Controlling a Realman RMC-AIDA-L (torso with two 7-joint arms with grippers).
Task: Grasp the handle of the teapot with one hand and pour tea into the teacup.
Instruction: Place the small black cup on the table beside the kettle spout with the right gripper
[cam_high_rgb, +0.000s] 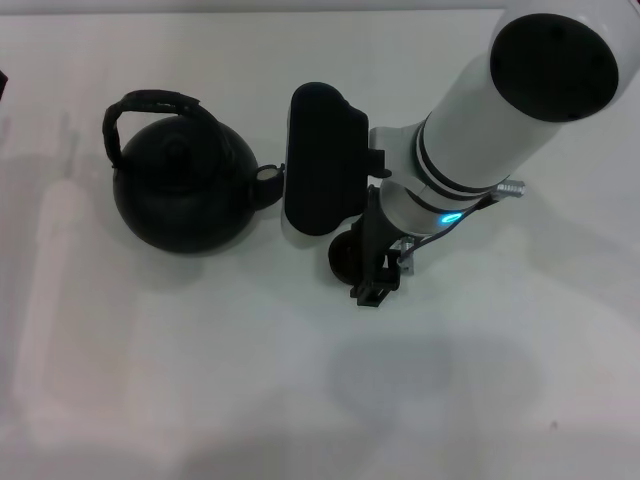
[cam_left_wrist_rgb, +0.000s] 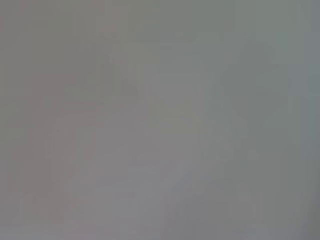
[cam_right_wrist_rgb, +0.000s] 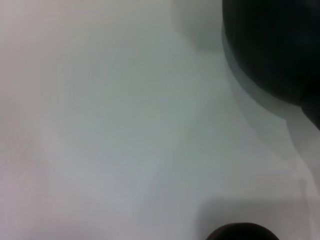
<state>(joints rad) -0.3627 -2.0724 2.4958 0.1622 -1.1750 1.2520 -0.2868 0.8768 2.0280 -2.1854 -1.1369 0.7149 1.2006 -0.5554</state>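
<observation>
One white tabletop (cam_high_rgb: 200, 380) fills the head view, and on it, toward the robot's left, stands a large, round, matte black teapot (cam_high_rgb: 180, 195). Its short stubby spout (cam_high_rgb: 267, 180) points toward the robot's right. A dark, rough-textured arched handle (cam_high_rgb: 150, 105) loops over its top and looks tilted back, away from the robot.

Just beside the spout hangs the thick white right arm (cam_high_rgb: 500, 110), ending in a black, rounded wrist housing (cam_high_rgb: 320, 160). The right gripper (cam_high_rgb: 372, 285) shows only as dark brackets below that housing; whether its fingers are apart or together cannot be told. A small dark round shape (cam_high_rgb: 345, 255), probably the tiny dark teacup, peeks out beneath the gripper, mostly hidden.

In the right wrist view, the teapot's dark body (cam_right_wrist_rgb: 275, 45) sits at one corner and a dark rounded edge (cam_right_wrist_rgb: 242, 232) shows at the frame's border. The left gripper is out of sight; its wrist view shows only blank grey.

The handle is not yet grasped. To do this well, the gripper should rise clear of the cup, travel over the spout, and close across the handle's flattened crown, centred so the pot does not swing.
</observation>
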